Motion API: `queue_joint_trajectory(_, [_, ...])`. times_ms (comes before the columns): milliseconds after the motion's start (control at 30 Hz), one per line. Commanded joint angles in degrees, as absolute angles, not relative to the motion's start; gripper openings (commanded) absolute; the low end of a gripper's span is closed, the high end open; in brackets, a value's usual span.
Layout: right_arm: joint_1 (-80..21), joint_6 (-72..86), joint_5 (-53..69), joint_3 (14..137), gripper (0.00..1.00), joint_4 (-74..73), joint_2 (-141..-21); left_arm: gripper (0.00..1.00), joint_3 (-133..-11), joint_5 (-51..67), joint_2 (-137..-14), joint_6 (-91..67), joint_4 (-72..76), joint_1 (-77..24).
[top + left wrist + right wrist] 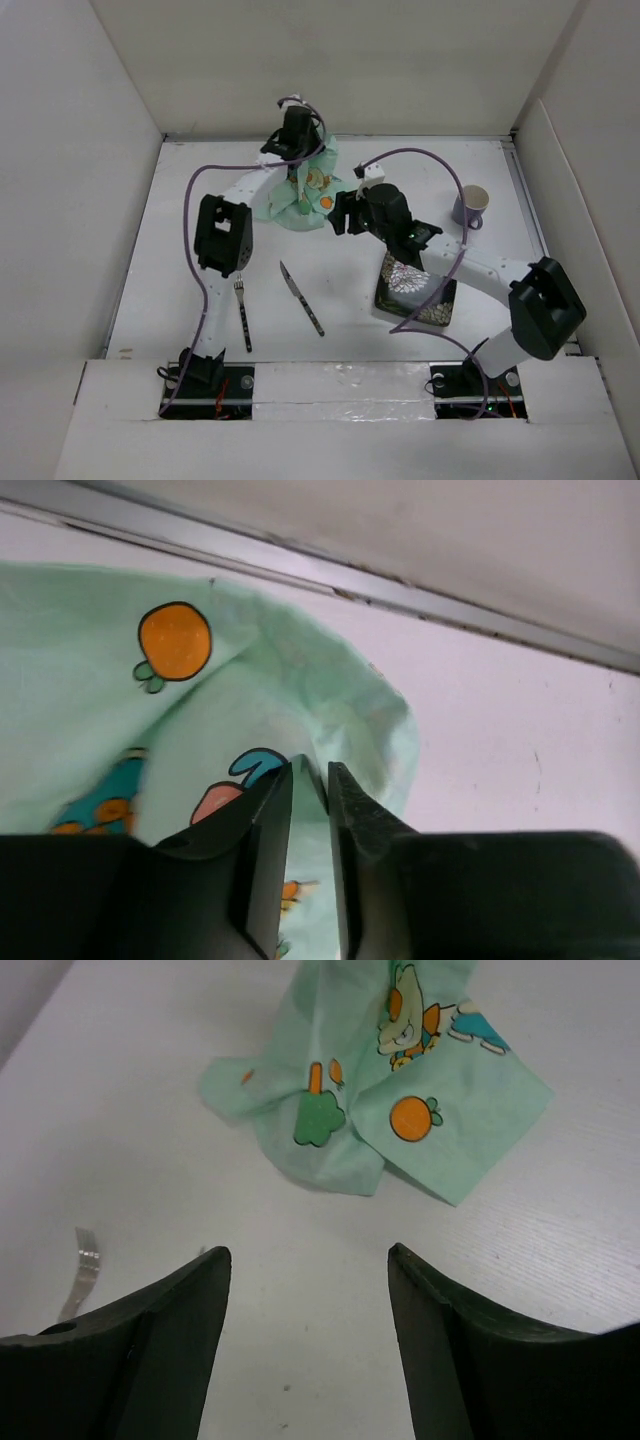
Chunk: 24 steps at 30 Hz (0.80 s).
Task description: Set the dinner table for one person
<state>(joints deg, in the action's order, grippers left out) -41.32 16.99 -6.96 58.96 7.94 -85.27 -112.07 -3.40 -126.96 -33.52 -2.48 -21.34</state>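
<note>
Two arms: both reach across the dinner table toward its far edge.
Near edge: a fork and a knife lie close together left of the middle, handles toward the near edge, the knife slanted.
Near right: a dark flower-printed square piece sits under the right arm; I cannot tell whether it is a plate or a box.
Right edge: a lavender mug stands upright, well apart from the cloth.
Right gripper: fingers spread wide with nothing between them, over bare surface just on the near-right side of the cloth.
Placemat: mint-green, bunched in a heap near the middle of the far edge, not flat.
Left gripper: at the far edge, fingers pressed almost together, pinching a raised fold of the placemat.
Deciding relation: the heap lies straight ahead of the right fingers, on their far side. Its long axis runs from the left pinch toward the near left, and one flat corner points to the right edge. The right arm is the nearer one to that loose corner.
Likely need: a second grasp there, so the cloth can be pulled flat.
</note>
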Motion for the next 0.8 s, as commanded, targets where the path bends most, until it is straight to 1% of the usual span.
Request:
queue_joint_trajectory(0, [-40.3, 18.0, -11.0, 61.0, 0.70, 5.5, -89.0, 0.20, -125.8, -3.5, -133.7, -29.7, -8.8, -24.6])
queue_joint_trajectory(33, [-40.3, 18.2, -11.0, 61.0, 0.70, 5.8, -89.9, 0.31, -129.1, -3.8, -135.5, -28.8, -10.4, -25.1])
queue_joint_trajectory(67, [-39.7, 18.5, -11.1, 60.8, 0.70, 6.4, -90.7, 0.50, -132.0, -3.3, -137.0, -27.2, -12.3, -25.1])
queue_joint_trajectory(100, [-39.7, 18.9, -11.3, 60.9, 0.67, 6.4, -92.4, 0.56, -135.3, -3.3, -138.0, -26.5, -15.3, -25.1])
queue_joint_trajectory(167, [-39.0, 19.3, -11.1, 61.1, 0.59, 7.2, -93.8, 0.66, -131.8, -6.4, -134.8, -25.3, -15.0, -25.1])
queue_joint_trajectory(200, [-38.4, 19.5, -10.5, 61.0, 0.48, 8.0, -94.3, 0.67, -122.3, -7.2, -128.3, -24.2, -10.2, -24.5])
queue_joint_trajectory(267, [-37.0, 19.7, -9.1, 61.6, 0.28, 9.0, -96.5, 0.67, -110.3, -10.1, -120.5, -24.0, -4.0, -23.9])
queue_joint_trajectory(300, [-36.3, 19.9, -8.2, 63.4, 0.18, 8.9, -97.5, 0.67, -98.3, -11.1, -112.5, -24.9, 2.6, -23.1])
queue_joint_trajectory(333, [-36.3, 19.8, -7.9, 64.2, 0.16, 8.5, -99.7, 0.67, -92.4, -13.2, -109.1, -25.8, 5.2, -22.6])
queue_joint_trajectory(367, [-35.8, 19.8, -7.8, 65.4, 0.16, 7.7, -101.0, 0.65, -87.5, -14.2, -105.4, -26.9, 7.8, -22.6])
queue_joint_trajectory(400, [-35.8, 19.7, -7.3, 67.7, 0.20, 7.0, -102.4, 0.64, -78.0, -15.6, -99.6, -27.8, 11.7, -21.7])
queue_joint_trajectory(433, [-35.2, 19.7, -6.9, 68.9, 0.25, 6.2, -103.6, 0.63, -73.5, -17.1, -97.1, -29.8, 13.4, -20.9])
queue_joint_trajectory(467, [-35.2, 19.5, -6.8, 70.0, 0.31, 5.0, -105.9, 0.62, -70.2, -17.7, -95.1, -30.2, 14.6, -20.9])
queue_joint_trajectory(500, [-34.7, 19.4, -6.2, 71.0, 0.45, 4.3, -107.1, 0.62, -65.0, -18.1, -92.7, -30.7, 14.9, -20.9])
queue_joint_trajectory(600, [-34.0, 19.7, -5.5, 74.5, 0.61, 2.0, -111.0, 0.62, -60.1, -20.1, -92.7, -31.8, 12.2, -20.4])
queue_joint_trajectory(767, [-31.7, 21.9, -4.0, 77.4, 0.64, 0.5, -114.0, 0.61, -58.7, -20.0, -97.0, -32.1, 12.7, -19.8])
